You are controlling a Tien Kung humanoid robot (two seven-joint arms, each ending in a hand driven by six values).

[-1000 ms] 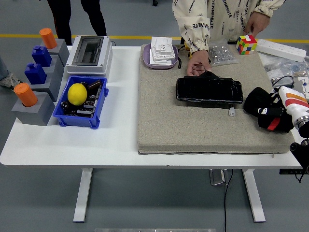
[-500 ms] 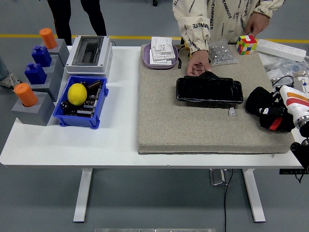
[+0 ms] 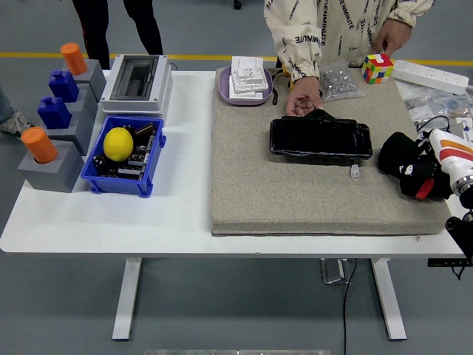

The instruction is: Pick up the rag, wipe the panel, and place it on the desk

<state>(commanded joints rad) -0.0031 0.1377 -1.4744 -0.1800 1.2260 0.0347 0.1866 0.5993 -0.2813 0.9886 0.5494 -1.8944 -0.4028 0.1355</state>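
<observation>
- On the counter [image 3: 185, 214], the beige mat [image 3: 295, 185] carries the black panel [image 3: 320, 139]; a person's hand [image 3: 303, 100] pins the panel at its far edge, so we risk collision reaching there.
- Right robot hand [image 3: 414, 176] sits near the mat's right edge; we can't tell its finger state.
- Small connector [image 3: 355, 171] could snag.

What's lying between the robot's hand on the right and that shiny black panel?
In the head view, only a small white connector on its cable lies on the mat between the right hand and the black panel.
</observation>
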